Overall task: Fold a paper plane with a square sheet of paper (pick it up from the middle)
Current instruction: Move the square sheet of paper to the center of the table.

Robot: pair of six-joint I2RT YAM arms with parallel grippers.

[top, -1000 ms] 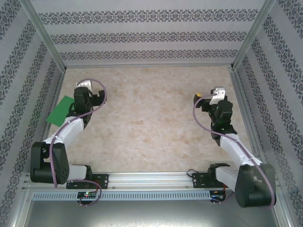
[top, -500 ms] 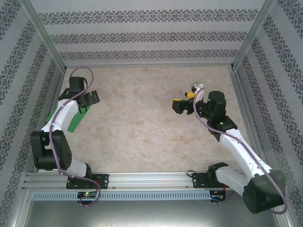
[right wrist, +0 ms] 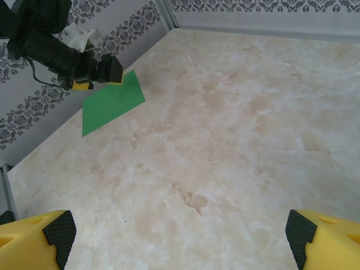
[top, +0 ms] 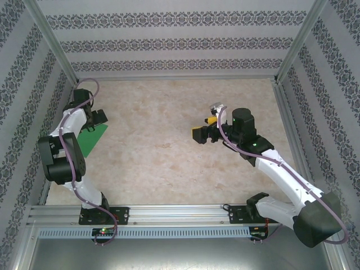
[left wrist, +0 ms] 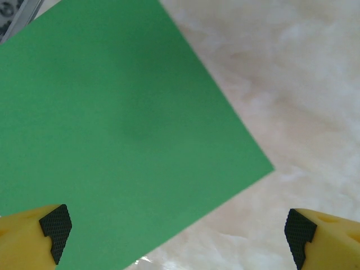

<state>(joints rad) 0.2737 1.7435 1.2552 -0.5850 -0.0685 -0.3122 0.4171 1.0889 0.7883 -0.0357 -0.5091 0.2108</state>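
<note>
Pale marbled beige covers the surface (top: 169,157), which is closed in by walls (top: 169,42) papered in grey bands of dark ornament and by bare metal corner posts (top: 53,48).

At the left edge of the surface, close to the left wall, lies the square sheet of paper (top: 91,140). It is a plain, even bright green, flat and unfolded, with no crease to be seen. Its edges are straight and its corners are sharp. From above, the left arm covers much of it, leaving a slanted green strip in sight. From the left wrist the sheet (left wrist: 112,124) takes up the upper left, with one clean corner pointing right over the marbled beige. From the right wrist it (right wrist: 109,104) reads as a small green patch lying far off near the wall.

The left tool (top: 100,117) hangs over the far part of the sheet with its fingers spread wide and nothing between them. In its own view (left wrist: 177,228) the left yellow fingertip (left wrist: 53,225) sits over green and the other over bare surface. The right wrist camera also catches it (right wrist: 104,72) at the sheet's far edge.

The right tool (top: 202,128) is well apart from the paper, out over the middle-right of the surface, with its fingers likewise wide apart and empty (right wrist: 180,230).
</note>
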